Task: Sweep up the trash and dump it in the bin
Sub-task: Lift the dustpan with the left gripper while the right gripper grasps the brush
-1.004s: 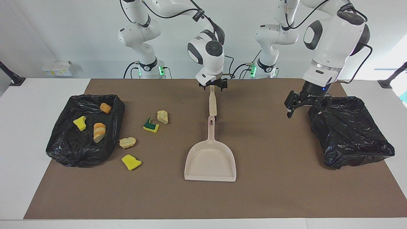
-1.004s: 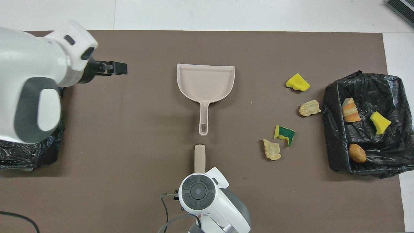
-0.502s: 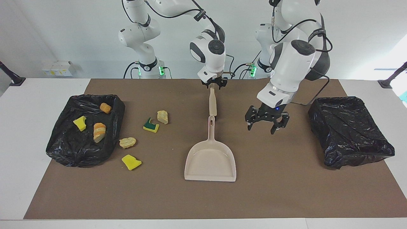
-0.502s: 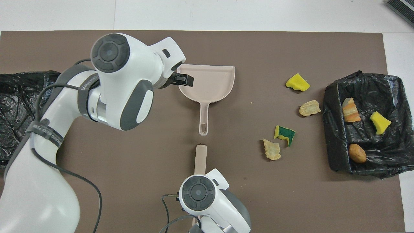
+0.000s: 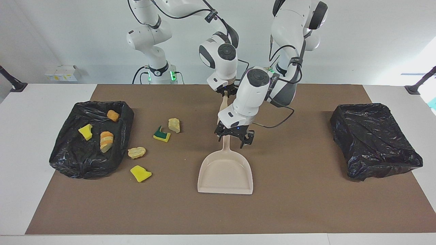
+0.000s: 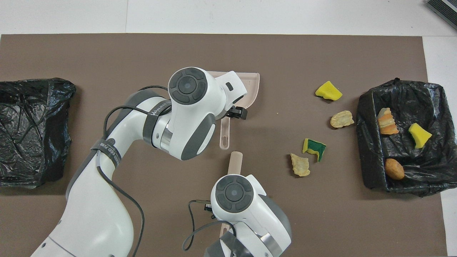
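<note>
My right gripper (image 5: pixel 227 92) is shut on the beige brush (image 6: pixel 235 162), whose head slants down toward the dustpan. The beige dustpan (image 5: pixel 225 175) lies flat mid-table, handle toward the robots. My left gripper (image 5: pixel 234 138) hangs open over that handle, one finger on each side. Loose trash lies on the mat toward the right arm's end: a yellow sponge (image 5: pixel 140 173), a beige lump (image 5: pixel 136 152), a green-backed sponge (image 5: pixel 161 134) and another beige lump (image 5: pixel 174 125). The black-lined bin (image 5: pixel 85 160) beside them holds three scraps.
A second black-lined bin (image 5: pixel 374 143) sits at the left arm's end of the brown mat. The left arm's wrist covers part of the dustpan in the overhead view. White table edge borders the mat on three sides.
The left arm swung from the bin at its end across to the dustpan's handle. The right gripper closed on the brush, and the brush's head tilted toward the right arm's end.
</note>
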`<state>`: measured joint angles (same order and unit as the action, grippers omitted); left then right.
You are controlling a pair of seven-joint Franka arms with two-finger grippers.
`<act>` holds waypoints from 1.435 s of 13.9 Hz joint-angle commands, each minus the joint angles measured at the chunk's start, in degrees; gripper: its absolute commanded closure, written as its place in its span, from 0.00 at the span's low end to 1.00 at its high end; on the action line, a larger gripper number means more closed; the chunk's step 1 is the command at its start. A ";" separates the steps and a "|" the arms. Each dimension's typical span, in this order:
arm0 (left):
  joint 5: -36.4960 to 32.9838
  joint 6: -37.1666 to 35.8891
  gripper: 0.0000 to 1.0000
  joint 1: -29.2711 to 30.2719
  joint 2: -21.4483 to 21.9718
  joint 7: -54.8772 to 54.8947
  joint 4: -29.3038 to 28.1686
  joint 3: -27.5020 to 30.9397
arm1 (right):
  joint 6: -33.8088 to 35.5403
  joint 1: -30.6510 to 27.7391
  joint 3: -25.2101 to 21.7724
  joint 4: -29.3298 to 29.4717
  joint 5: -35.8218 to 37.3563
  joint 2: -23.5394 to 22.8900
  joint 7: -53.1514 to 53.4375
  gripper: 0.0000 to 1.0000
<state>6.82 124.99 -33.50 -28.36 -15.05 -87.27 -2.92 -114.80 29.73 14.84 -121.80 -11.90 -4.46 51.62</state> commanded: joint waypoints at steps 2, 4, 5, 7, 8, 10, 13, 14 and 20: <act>1.00 -0.53 0.00 -1.22 -0.11 -2.35 -1.93 0.99 | 8.79 -6.68 -0.07 -0.37 0.12 5.85 -3.35 1.00; 1.00 -0.97 0.00 -1.31 0.06 -4.19 -3.35 0.99 | 12.82 -11.85 -0.07 -0.37 1.35 7.88 -7.56 1.00; 1.00 -2.19 0.00 -1.31 0.15 -5.42 -3.26 0.99 | 14.41 -14.15 -0.07 -0.37 3.01 8.32 -10.37 1.00; 1.00 -2.99 0.00 -2.79 0.24 -8.05 -3.44 0.99 | 16.18 -18.54 -0.07 -0.37 7.22 8.85 -15.55 1.00; 1.00 -3.34 0.00 -2.80 0.33 -8.59 -3.44 0.99 | 16.79 -20.39 -0.07 -0.28 9.25 8.94 -19.24 1.00; 1.00 -4.22 0.00 -2.89 0.41 -8.60 -3.44 0.99 | 16.89 -23.82 -0.07 0.07 13.64 8.77 -25.83 1.00; 1.00 -7.20 0.65 -2.19 1.11 -8.68 -3.09 0.99 | 15.05 -28.48 0.01 1.03 23.20 7.11 -34.44 1.00; 1.09 -8.26 1.00 -1.66 1.90 -8.68 -3.00 0.99 | 14.00 -30.15 0.01 2.52 26.37 5.88 -38.65 1.00; 0.21 -8.97 1.00 0.62 5.41 -0.10 -2.82 1.69 | 10.22 -35.35 -0.07 10.96 42.48 -4.13 -48.28 1.00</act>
<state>7.10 117.45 -33.69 -25.76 -19.44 -89.21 -1.42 -103.74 -4.26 13.99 -114.71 27.63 -4.21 4.86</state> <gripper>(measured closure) 0.687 0.744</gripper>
